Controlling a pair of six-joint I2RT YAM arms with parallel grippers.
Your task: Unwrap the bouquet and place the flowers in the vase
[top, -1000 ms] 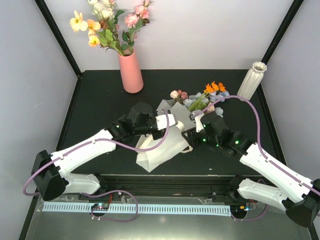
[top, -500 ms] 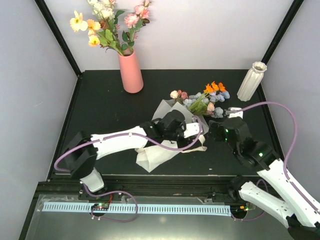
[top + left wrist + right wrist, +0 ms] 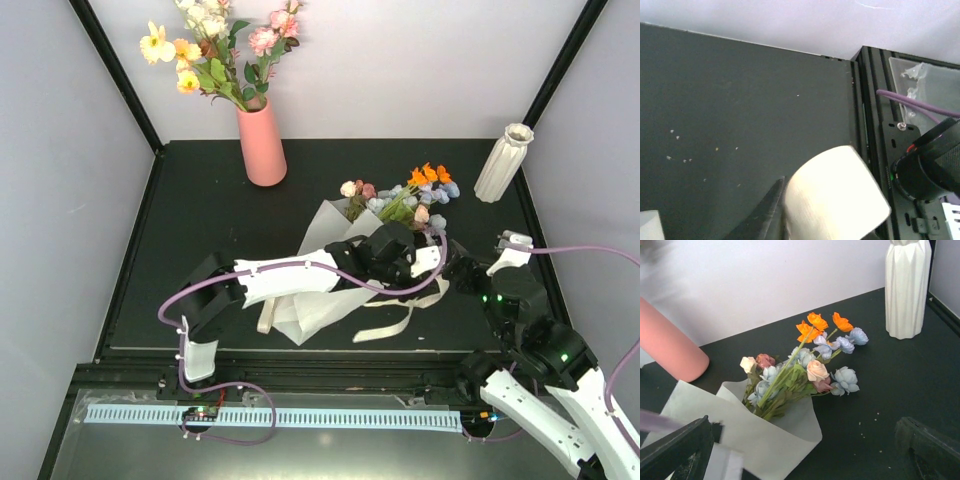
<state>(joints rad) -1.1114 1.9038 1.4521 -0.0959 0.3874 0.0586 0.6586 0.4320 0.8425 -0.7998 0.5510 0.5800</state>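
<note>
Centre of the top view, my left gripper (image 3: 432, 260) sits at the cream ribbon (image 3: 835, 200), grip unclear; lower right, my right gripper (image 3: 802, 440) gapes empty before the bouquet (image 3: 790, 385).

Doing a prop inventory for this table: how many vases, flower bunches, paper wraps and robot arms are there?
Vases: 2, the pink vase and the white vase
Flower bunches: 2, the bouquet on the table and the bunch in the pink vase
Paper wraps: 1, the white paper
Robot arms: 2, the left arm and the right arm
Total: 7
</note>
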